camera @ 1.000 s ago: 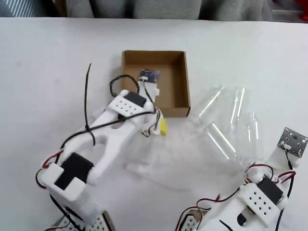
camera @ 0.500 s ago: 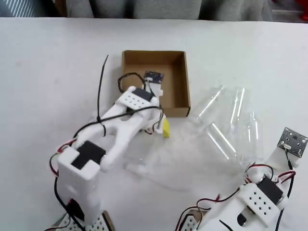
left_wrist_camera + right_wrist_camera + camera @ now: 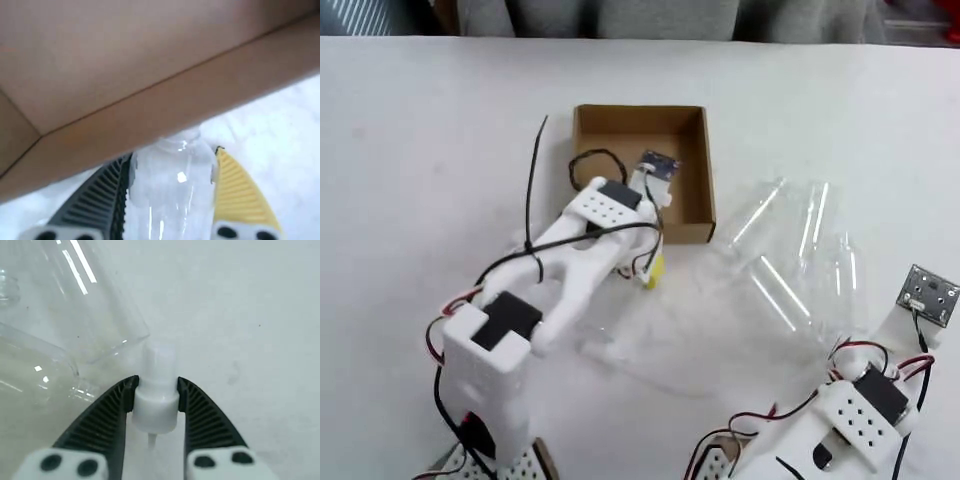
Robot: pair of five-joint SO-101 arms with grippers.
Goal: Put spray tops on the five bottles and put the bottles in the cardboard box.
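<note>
Rightward along the near wall of the brown cardboard box [image 3: 685, 233] the left gripper [image 3: 173, 155] had edged, clamped on a bare-necked clear plastic bottle [image 3: 170, 200], while the right gripper [image 3: 156, 382], by the near right corner of the bench [image 3: 420, 120], pinched a white spray top [image 3: 155, 410], probably to cap it.

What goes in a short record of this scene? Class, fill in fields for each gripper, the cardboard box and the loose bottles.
Left gripper: shut on a clear bottle, neck bare, just outside the cardboard box at its front wall
Right gripper: shut on a white spray top, close to lying bottles
Box: open-topped, standing on the white table
Loose bottles: clear, lying in a cluster to the box's right in the high view
</note>
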